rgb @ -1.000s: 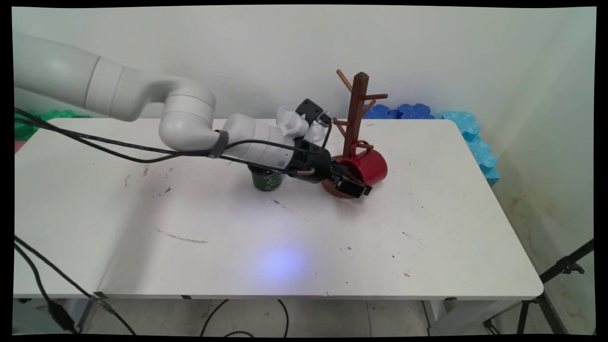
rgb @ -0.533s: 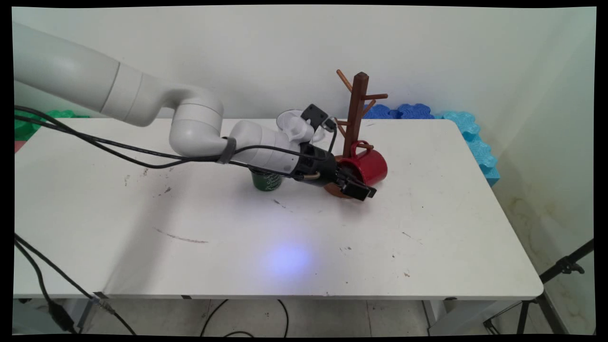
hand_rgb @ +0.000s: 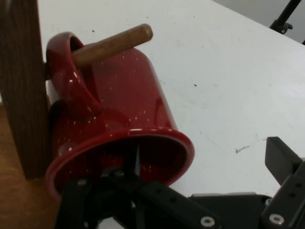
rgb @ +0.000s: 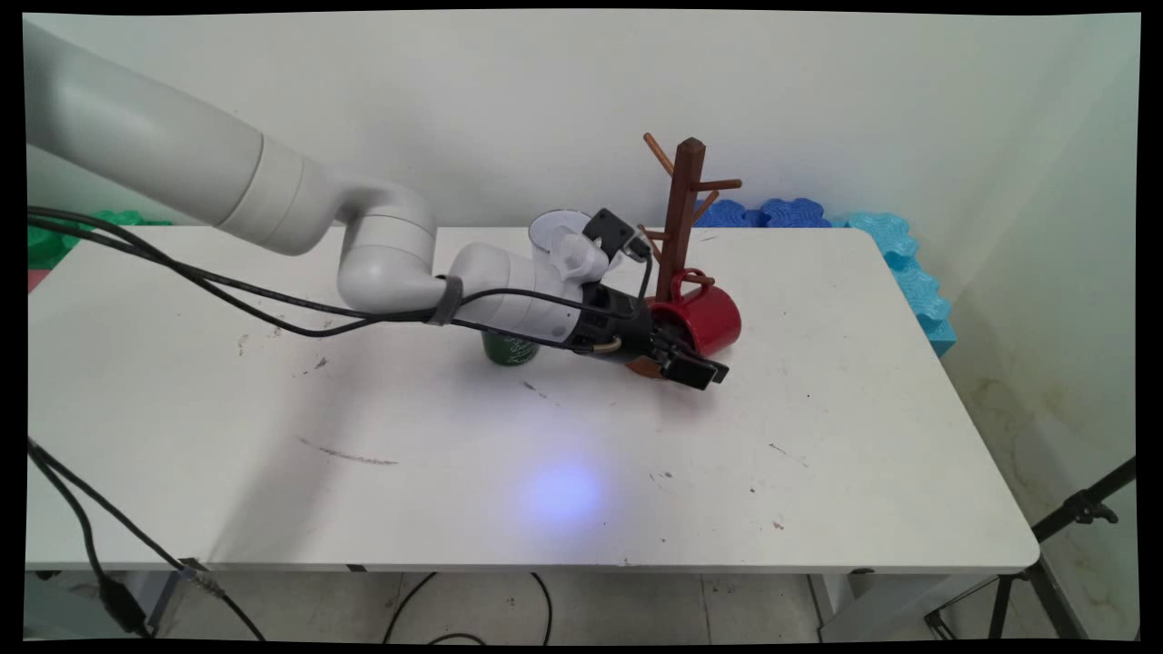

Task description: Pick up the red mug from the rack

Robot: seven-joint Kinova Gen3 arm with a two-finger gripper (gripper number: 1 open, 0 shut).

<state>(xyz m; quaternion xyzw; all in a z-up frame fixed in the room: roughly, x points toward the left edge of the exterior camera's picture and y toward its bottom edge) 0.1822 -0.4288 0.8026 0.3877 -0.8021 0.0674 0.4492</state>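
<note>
The red mug [hand_rgb: 119, 119] hangs by its handle on a low peg [hand_rgb: 112, 44] of the wooden mug tree [rgb: 682, 218], its open mouth turned toward the gripper [rgb: 692, 361]. The gripper sits at the mug's mouth, just in front of the tree's base, with its fingers spread wide: one finger lies inside the rim, the other stands clear outside. A green cup [rgb: 510, 347] stands left of the tree, under the arm.

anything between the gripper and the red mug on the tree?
Nothing visible. The gripper is right at the red mug's open rim, one finger outside to the side. The mug hangs by its handle on a peg of the wooden mug tree.
</note>
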